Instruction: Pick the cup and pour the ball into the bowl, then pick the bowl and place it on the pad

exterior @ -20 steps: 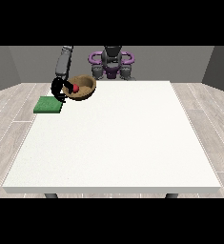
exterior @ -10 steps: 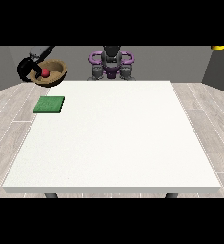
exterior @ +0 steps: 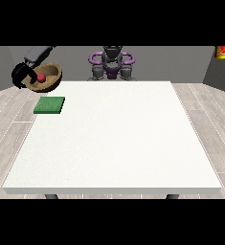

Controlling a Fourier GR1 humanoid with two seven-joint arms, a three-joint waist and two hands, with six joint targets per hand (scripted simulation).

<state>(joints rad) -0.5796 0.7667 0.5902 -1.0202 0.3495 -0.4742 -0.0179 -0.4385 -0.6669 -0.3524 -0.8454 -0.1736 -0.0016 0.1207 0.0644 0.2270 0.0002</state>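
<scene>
One bowl with one red ball inside, upper left, off the table, grasped by the hand at left. One green pad below, bare.

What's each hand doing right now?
Hand at the view's left: fingers curled on the brown bowl, red ball inside, held beyond the table's edge.
Other hand: barely in view at the upper right edge, holding up the red-and-yellow cup.

Single front view: elevated camera across the large white square table, facing the distant grey-and-purple humanoid robot.
</scene>
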